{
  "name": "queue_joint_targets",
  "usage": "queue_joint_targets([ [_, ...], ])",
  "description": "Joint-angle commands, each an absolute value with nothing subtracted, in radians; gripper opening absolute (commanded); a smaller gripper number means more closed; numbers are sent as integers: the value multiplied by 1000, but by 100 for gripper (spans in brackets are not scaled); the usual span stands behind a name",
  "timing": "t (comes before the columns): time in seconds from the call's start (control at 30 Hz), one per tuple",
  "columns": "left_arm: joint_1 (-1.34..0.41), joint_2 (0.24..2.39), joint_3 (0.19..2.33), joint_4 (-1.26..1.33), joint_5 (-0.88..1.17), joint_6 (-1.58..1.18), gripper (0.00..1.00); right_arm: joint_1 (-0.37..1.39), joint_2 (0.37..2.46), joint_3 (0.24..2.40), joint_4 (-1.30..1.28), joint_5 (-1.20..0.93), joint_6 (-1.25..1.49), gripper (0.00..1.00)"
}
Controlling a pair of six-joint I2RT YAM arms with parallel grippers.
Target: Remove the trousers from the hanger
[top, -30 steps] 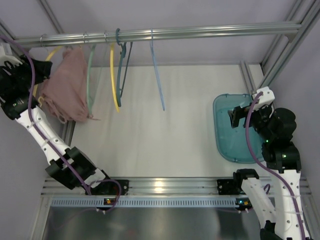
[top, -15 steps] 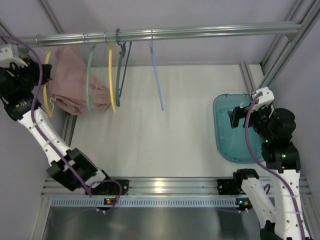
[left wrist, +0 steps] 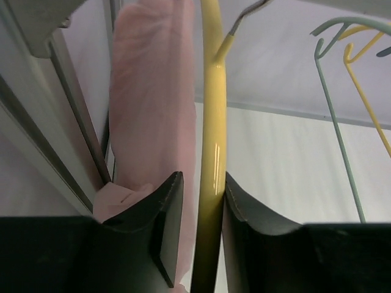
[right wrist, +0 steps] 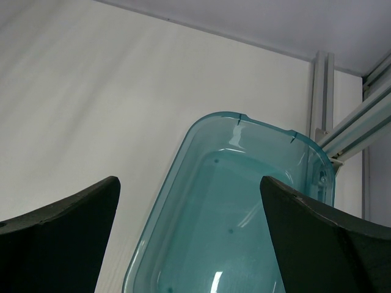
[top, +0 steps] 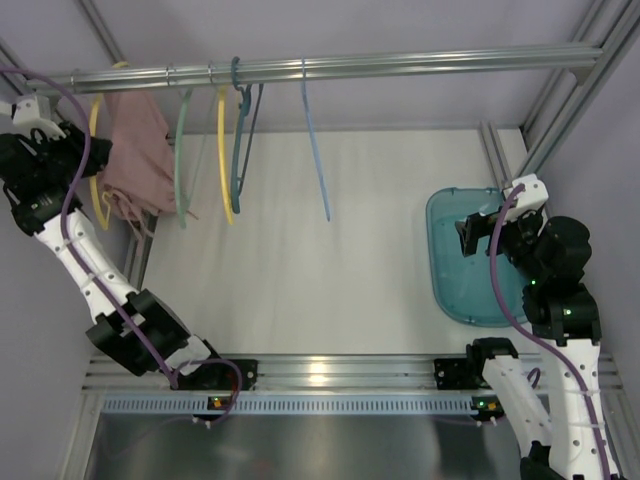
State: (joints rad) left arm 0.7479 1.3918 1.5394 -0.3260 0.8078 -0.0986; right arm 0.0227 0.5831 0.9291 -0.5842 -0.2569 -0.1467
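The hanger (left wrist: pixel 209 177) stands pinched between the left fingers (left wrist: pixel 162 232), trousers (left wrist: pixel 149 104) alongside

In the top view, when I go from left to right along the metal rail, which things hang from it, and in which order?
yellow hanger → pink trousers draped on it → pale green hanger → second yellow hanger → teal hanger → light blue hanger

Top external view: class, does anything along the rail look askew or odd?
The soft dusty-pink trousers hang bunched and lopsided at the left end of the metal rail, against the thin yellow hanger that sits between the fingers of the left gripper. Nothing else stands out.
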Motion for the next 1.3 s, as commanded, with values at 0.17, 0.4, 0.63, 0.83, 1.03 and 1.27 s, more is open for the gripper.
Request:
queue_joint_targets([
  [0.17,681,1427,1617,-410,721,-37,7,11,587,928,-535,-262,-144,99],
  [0.4,681,1398,1663,-396,733,-161,0,11,580,925,-540,-261,-147,100],
  [0.63,681,1272,1646,-275,718,-351,0,9,572,920,-546,-261,-149,99],
  [0.83,683,1172,1548,-115,707,-408,0,11,568,919,-551,-259,-161,99],
  [1.03,683,1147,1465,26,736,-446,0,9,561,914,-554,-256,-167,99],
  [1.27,681,1097,1437,-69,768,-394,0,9,557,913,-558,-250,-173,99],
])
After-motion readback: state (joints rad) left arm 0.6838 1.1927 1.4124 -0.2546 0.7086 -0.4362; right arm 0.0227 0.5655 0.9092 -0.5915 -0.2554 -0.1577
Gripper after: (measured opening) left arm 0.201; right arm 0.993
